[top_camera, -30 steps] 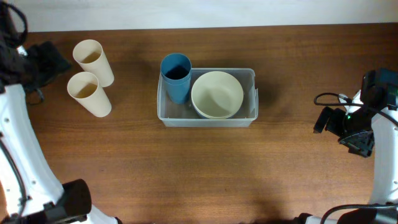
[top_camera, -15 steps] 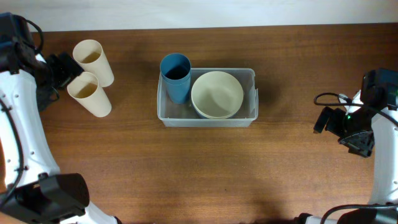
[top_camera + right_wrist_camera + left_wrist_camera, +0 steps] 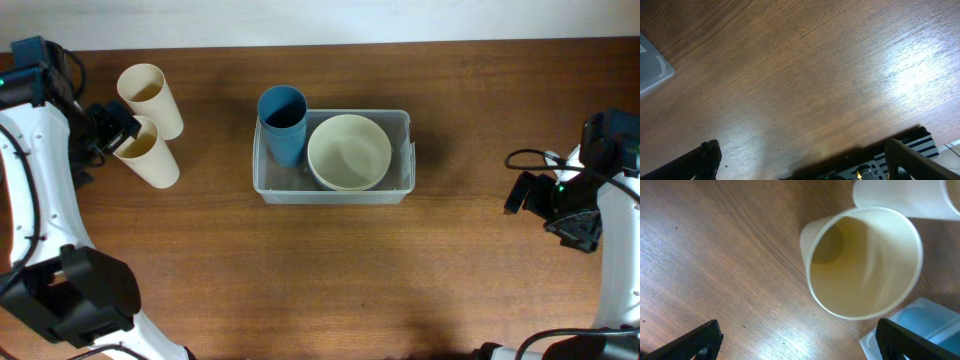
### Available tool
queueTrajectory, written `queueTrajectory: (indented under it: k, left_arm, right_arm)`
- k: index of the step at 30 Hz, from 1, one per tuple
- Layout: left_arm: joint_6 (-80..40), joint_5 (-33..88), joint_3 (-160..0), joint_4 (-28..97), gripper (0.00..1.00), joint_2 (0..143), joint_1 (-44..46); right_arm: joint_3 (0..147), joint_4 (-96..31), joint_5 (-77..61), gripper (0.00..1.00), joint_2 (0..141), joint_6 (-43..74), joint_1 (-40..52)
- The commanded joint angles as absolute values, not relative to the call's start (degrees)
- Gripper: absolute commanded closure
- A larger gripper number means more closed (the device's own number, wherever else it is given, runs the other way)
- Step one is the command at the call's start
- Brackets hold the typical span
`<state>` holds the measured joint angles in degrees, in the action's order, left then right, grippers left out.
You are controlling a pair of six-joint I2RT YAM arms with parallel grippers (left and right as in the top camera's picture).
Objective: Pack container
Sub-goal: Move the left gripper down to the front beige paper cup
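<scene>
The clear plastic container (image 3: pixel 405 150) sits mid-table and holds an upright blue cup (image 3: pixel 283 122) at its left end and a cream bowl (image 3: pixel 349 151). Two cream cups stand at the far left: a rear cup (image 3: pixel 150 98) and a front cup (image 3: pixel 143 150). My left gripper (image 3: pixel 112 128) is open just left of the front cup (image 3: pixel 863 262), whose open mouth fills the left wrist view; the container's corner (image 3: pixel 920 325) shows there too. My right gripper (image 3: pixel 535 196) is open and empty over bare table at the far right.
The wooden table (image 3: pixel 330 270) runs to a pale wall at the back. The right wrist view shows the table's edge (image 3: pixel 890 137) with arm hardware beyond, and a container corner (image 3: pixel 650 70) at its left.
My left arm has swung in from the far left edge toward the two cream cups and now hovers near the front one. The right arm, container and cups have not moved.
</scene>
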<state>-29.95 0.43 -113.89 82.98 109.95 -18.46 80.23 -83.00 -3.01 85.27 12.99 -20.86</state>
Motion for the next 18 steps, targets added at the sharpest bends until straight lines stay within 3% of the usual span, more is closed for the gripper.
queueTrajectory:
  k: [1, 18]
  left_arm:
    - [-31.4, -0.9, -113.4, 82.5, 0.00, 112.0, -20.0]
    - [-31.4, -1.8, -113.4, 80.7, 0.00, 117.7, -20.5]
  right_arm:
    - [80.0, -82.9, -2.5, 0.01, 84.7, 12.6, -20.7]
    - [80.1, -82.9, -2.5, 0.01, 84.7, 12.6, -20.7]
